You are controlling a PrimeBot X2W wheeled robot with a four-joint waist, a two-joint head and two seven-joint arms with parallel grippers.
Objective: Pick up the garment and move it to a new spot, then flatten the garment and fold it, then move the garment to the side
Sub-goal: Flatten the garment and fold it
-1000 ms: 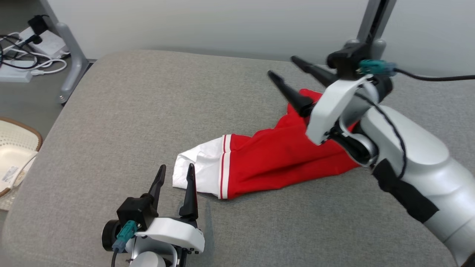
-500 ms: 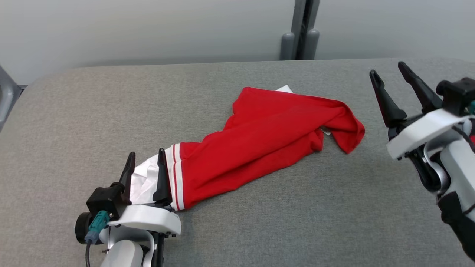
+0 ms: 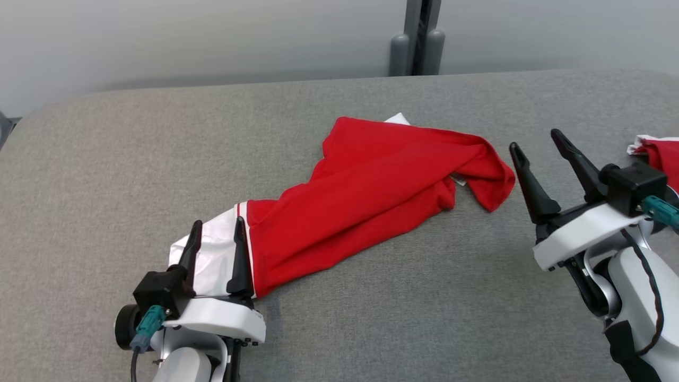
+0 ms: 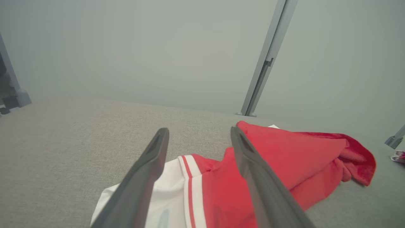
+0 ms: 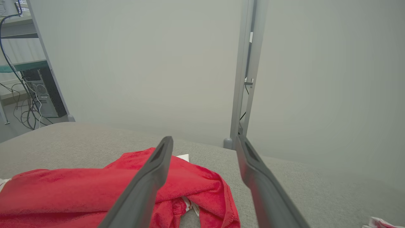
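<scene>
Left fingers (image 3: pixel 238 260) wide over garment (image 3: pixel 371 185)

The garment's (image 3: pixel 371 180) white end lies in the gap between the left gripper's (image 3: pixel 218 222) spread jaws. Ahead of the right gripper's (image 3: pixel 533 140) jaws the cushion (image 3: pixel 530 95) is bare; garment just left, another cloth (image 3: pixel 655 154) just right.

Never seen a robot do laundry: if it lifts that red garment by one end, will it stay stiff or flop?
Probably flop: the red garment lies twisted and bunched in soft folds, so it should hang limp. It looks thin, so likely light. Pushed, it would probably wrinkle up rather than slide over the grey fabric surface.
</scene>
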